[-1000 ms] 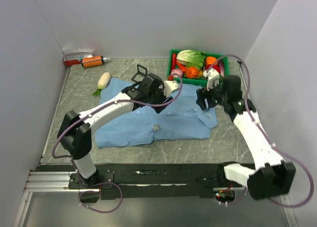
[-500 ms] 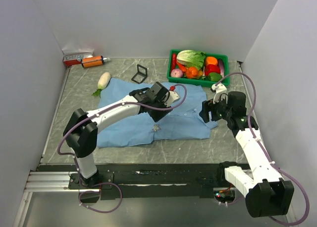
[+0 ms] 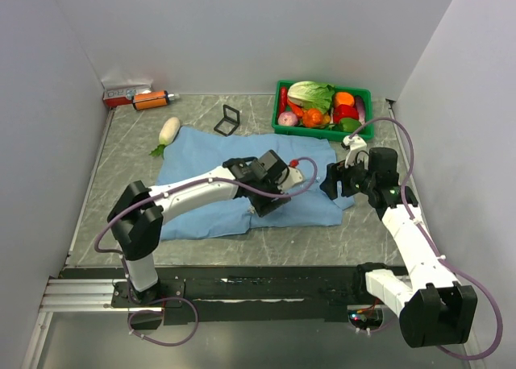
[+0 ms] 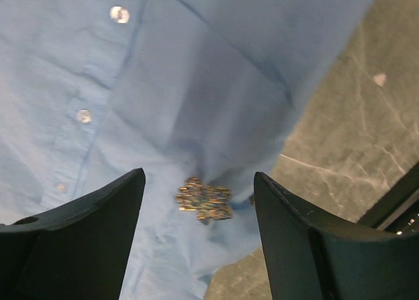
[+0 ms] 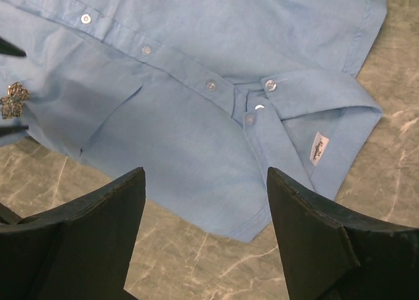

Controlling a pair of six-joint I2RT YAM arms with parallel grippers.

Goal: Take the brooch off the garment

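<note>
- While the left gripper (image 4: 198, 175) hangs partly open over the shirt (image 4: 216, 64), the brooch (image 4: 204, 200) sits on it between the fingers, near the cloth's edge, untouched.
- The right gripper (image 5: 205, 173), also open and empty, hovers by the collar (image 5: 308, 116).

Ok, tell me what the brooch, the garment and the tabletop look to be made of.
Brooch: likely metal, brassy with glinting speckles; too blurred to be sure.
Garment: thin woven cloth, matte light blue, with soft creases and stitched seams.
Table: grey stone-look surface with pale veins; real stone or laminate, can't tell.
</note>
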